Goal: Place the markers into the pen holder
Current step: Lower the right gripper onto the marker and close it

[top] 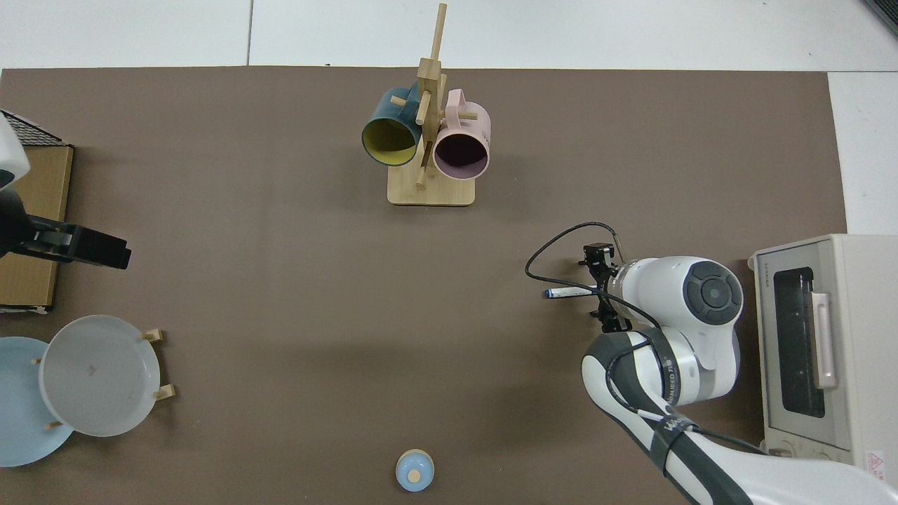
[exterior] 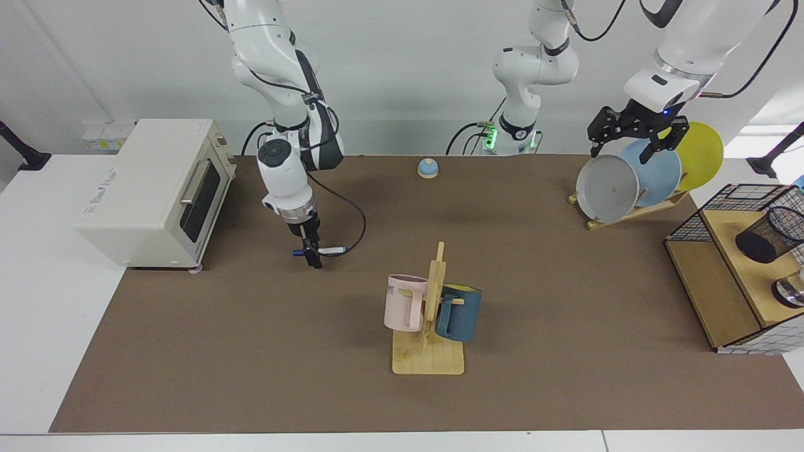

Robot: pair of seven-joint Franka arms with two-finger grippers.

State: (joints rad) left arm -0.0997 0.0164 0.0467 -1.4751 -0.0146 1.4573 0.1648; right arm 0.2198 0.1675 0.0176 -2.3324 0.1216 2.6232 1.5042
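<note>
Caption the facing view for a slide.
Right hand is open around the marker; left hand waits above the plates.

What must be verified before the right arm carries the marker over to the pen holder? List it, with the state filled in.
1. Grip: right gripper is still open around the marker, near one end with the rest sticking out level. Not ok.
2. Marker clear of the mat: cannot tell.
3. Pen holder mouth facing up: it sits tilted on the shelf box. Not ok.
4. Route: the mug rack stands mid-table between marker and holder; whether the marker would pass above it, cannot tell.
5. Left gripper waits open over the plates, apart from the holder. Ok.
</note>
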